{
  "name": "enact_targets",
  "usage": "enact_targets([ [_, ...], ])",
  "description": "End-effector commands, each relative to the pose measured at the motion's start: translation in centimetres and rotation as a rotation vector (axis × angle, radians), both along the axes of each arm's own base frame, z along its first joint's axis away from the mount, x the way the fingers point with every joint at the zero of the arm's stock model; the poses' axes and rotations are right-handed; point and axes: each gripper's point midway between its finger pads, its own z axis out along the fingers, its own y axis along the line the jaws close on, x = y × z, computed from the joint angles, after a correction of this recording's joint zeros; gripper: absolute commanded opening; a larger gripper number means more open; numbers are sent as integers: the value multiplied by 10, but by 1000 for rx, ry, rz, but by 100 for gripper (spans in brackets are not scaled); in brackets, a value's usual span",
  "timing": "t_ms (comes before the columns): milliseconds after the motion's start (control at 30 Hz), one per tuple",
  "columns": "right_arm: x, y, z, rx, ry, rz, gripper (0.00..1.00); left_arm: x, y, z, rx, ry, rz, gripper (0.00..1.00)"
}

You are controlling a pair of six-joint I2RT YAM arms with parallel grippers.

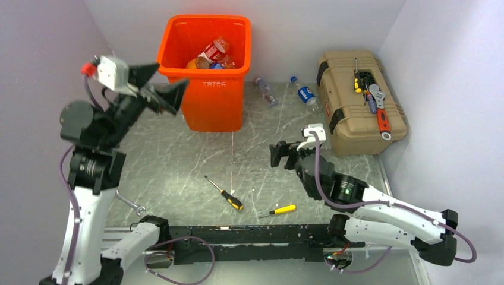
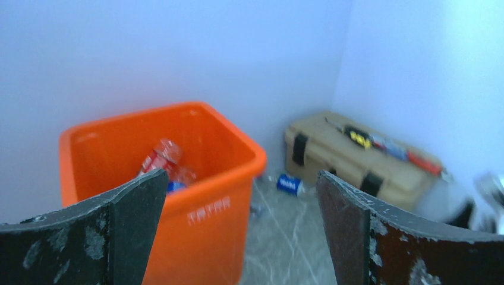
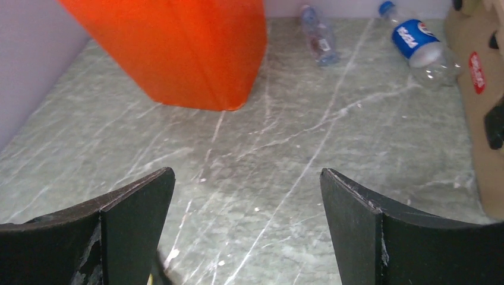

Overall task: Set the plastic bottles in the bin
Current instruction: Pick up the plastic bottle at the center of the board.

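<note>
Grippers both open, empty: right gripper (image 3: 246,178) low, right of the bin (image 1: 214,105); left gripper (image 1: 163,94) at bin's left rim. Several plastic bottles (image 1: 217,50) inside bin; clear bottle (image 1: 265,91) and blue-labelled bottle (image 1: 305,94) lie behind its right corner. Judgement: right arm grips blue-labelled bottle across body, clears rim before release.

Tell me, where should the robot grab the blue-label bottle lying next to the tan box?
Probably around its labelled middle, coming down from above. The blue-label bottle lies on its side, so its round body has two free sides to pinch there. Its clear bottom end sits close to the tan toolbox, leaving little room. The open right gripper is nearer.
</note>
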Motion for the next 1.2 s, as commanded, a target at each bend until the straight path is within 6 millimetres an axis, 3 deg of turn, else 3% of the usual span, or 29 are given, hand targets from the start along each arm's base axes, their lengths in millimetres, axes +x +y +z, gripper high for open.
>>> enact_targets([
  [0, 33, -14, -6, -33, 51, -130, 97, -28, -21, -81, 173, 42, -153, 99],
  [33, 44, -16, -12, -16, 79, -141, 97, -30, -21, -100, 179, 74, -163, 99],
  [133, 75, -17, -37, 59, 162, -163, 94, -58, -14, -127, 144, 66, -152, 99],
  [267, 120, -14, -77, 5, 193, -280, 93, -72, -4, -158, 106, 84, -109, 99],
  [500, 231, 5, -121, -88, 253, -231, 96, -68, 6, -197, 28, 122, -47, 99],
  [733, 309, 9, -160, -202, 270, -138, 100, -64, 10, -207, 34, 139, -3, 98],
  [933, 349, 11, -196, -215, 312, -56, 100, -63, 7, -215, 42, 169, -23, 98],
  [1167, 380, 1, -227, -315, 378, -110, 100, -60, 10, -219, 45, 196, -13, 97],
])
